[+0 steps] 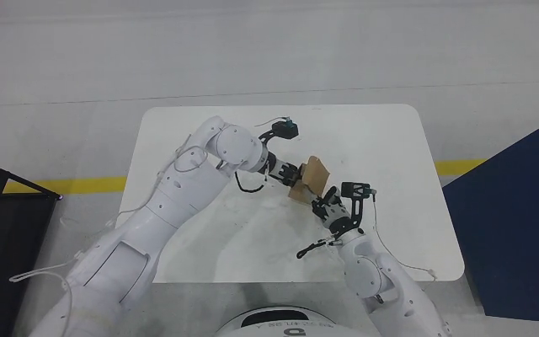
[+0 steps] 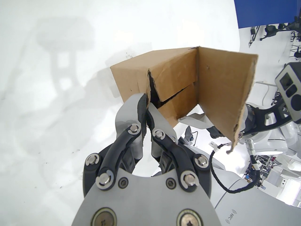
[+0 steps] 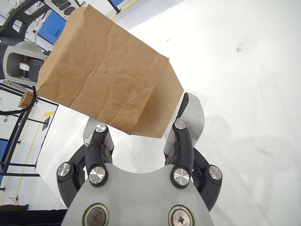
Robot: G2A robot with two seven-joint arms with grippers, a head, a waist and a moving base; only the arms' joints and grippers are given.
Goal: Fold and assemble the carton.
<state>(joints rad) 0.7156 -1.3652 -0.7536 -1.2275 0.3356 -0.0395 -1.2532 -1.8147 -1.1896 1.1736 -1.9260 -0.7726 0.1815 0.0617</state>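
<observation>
While left hand [image 2: 146,104] pinches carton [image 2: 174,81] wall, right hand [image 3: 138,111] straddles it, grip unclear.

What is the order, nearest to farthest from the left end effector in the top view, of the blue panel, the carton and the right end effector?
1. carton: clamped in the left end effector, over the middle of the table.
2. right end effector: right beside the carton, at its near corner.
3. blue panel: off the table, beyond its right edge.
</observation>
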